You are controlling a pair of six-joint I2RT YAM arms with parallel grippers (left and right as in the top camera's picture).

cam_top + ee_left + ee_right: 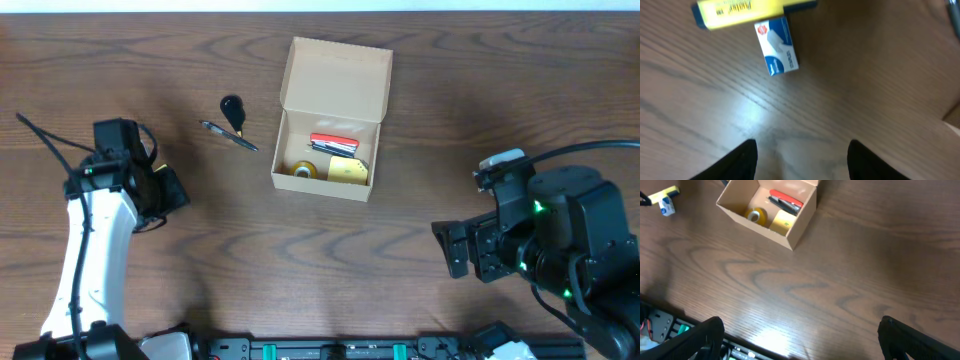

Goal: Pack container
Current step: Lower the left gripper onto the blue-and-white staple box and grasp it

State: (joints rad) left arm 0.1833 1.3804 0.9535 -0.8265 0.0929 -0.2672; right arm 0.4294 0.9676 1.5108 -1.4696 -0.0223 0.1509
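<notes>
The container (320, 186), a tan cardboard box, stands open at the table's middle with its flap lid (337, 75) folded back. Inside lie a red stapler (335, 142), a tape roll (304, 170) and a yellow pad (347, 172). The right wrist view shows the container (792, 232) at top. A yellow marker (737, 10) and a small blue-white box (778, 47) lie on the wood ahead of my left gripper (802, 160), which is open and empty. My right gripper (800, 340) is open and empty, high over the table near the front right.
A black clip (232, 107) and a pen (230, 136) lie left of the container. The left arm (95, 240) covers the marker and blue-white box in the overhead view. The table's front rail with electronics (665, 325) runs below the right gripper.
</notes>
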